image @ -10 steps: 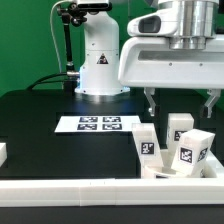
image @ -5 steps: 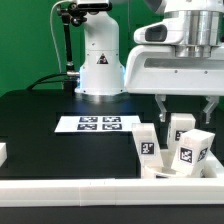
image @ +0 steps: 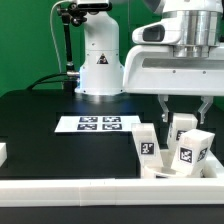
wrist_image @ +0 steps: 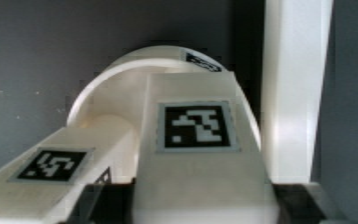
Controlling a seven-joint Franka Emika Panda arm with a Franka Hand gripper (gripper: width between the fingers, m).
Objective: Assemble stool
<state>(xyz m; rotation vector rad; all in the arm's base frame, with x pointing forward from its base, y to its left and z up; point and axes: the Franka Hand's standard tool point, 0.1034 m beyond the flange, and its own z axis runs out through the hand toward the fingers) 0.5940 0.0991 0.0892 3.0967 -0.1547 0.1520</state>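
Writing: no brand or readable words anywhere; only black-and-white square tags.
Tags on parts: each leg block (image: pixel 190 147) at the exterior view's lower right carries a tag, the front right one on two faces; the wrist view shows two tags close up, one on the big block (wrist_image: pixel 197 150) in the middle, one on a lower block (wrist_image: pixel 60 165) beside it.
Marker board (image: pixel 98 124): flat white sheet with several tags, lying on the black table (image: pixel 50 135), apart from the stool parts.
Stool parts: cluster at the exterior view's lower right, just behind the white front rail (image: pixel 100 195); three upright blocks show, and a rounded white piece, likely the seat (wrist_image: pixel 158 62), lies behind them in the wrist view.
Gripper (image: pixel 185 106): straight above the back block (image: pixel 182 126), fingers (image: pixel 165 106) drawn in on either side of its top; looks clamped on that leg block, contact partly hidden by the block in front.
In the way: front blocks cover the lower part of the gripped one; the arm's big white housing (image: pixel 165 70) blocks the view behind.
Others: white robot base (image: pixel 98 60) at the back, green wall (image: pixel 25 40), small white piece at the left edge (image: pixel 3 152).
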